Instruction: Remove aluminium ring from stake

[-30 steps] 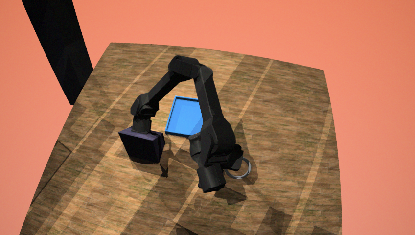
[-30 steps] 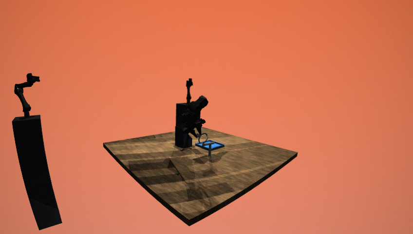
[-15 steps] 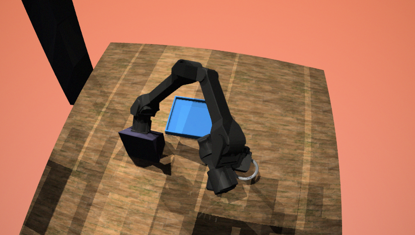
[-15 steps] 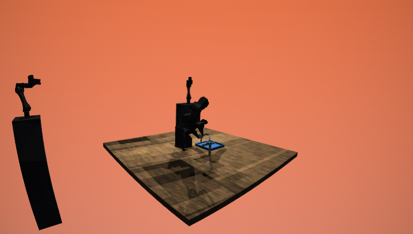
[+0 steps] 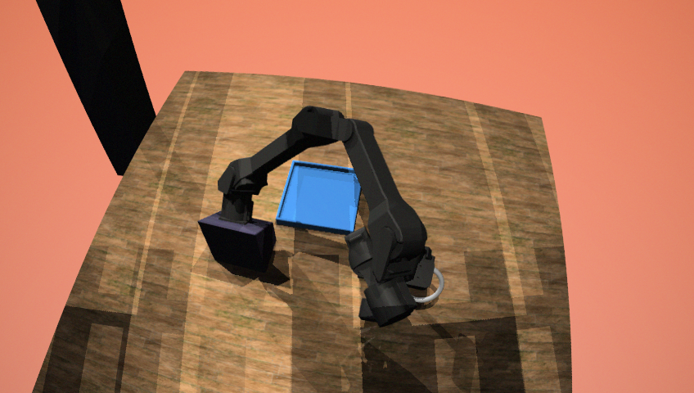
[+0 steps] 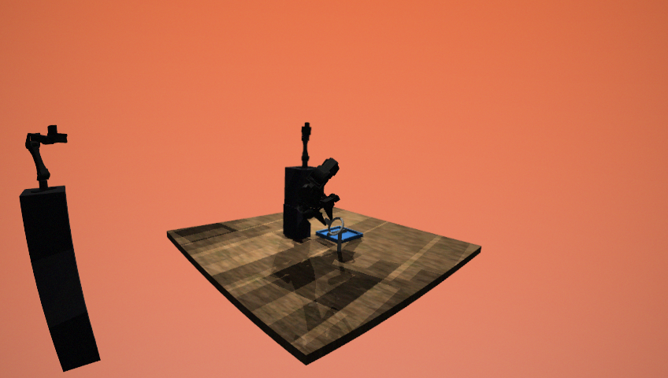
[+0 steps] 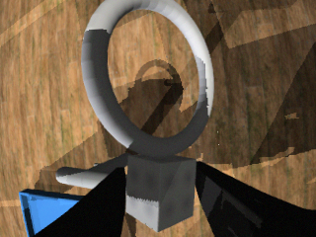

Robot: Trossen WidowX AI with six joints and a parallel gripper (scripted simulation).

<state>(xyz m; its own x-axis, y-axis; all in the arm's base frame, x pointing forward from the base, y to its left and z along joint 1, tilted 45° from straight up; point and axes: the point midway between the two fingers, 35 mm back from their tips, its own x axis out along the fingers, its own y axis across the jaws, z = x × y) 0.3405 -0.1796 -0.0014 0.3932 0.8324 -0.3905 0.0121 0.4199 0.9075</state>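
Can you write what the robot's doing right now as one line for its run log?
ring: off table | jaws: shut on ring's tab | blue tray: no ring inside

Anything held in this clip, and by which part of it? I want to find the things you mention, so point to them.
Yes: the aluminium ring [image 5: 441,286] [image 6: 329,231] [image 7: 95,74], held by its small block-shaped tab [image 7: 160,190], which sits between the two fingers of the pincer [image 6: 328,221] [image 7: 160,172].
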